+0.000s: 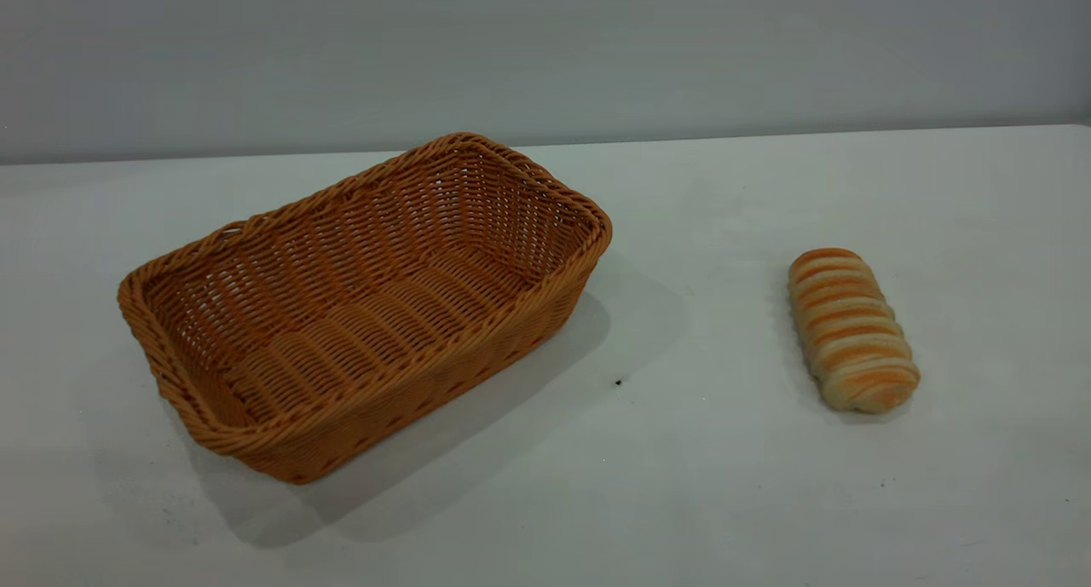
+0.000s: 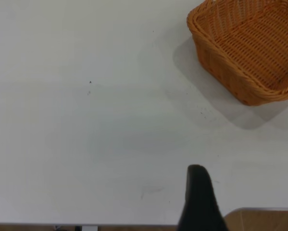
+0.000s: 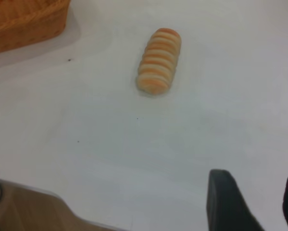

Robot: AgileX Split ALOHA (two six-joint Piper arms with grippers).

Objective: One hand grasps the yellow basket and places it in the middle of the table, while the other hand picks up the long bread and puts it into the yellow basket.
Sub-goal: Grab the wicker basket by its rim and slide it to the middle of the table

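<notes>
Basket (image 1: pixel 366 306) sits empty on the table (image 1: pixel 682 502), left of centre and skewed, with the long bread (image 1: pixel 852 330) lying well apart off its right end. Nothing grasped yet, folks: this looks like the very opening, both arms back near the table's front edge. The right gripper (image 3: pixel 252 202) hangs well short of the bread, claws spread with nothing between them. The left gripper (image 2: pixel 199 197) shows only one dark finger, so I cannot tell its state. Next call: left arm reaches for the basket's near rim to drag it centrewards.
</notes>
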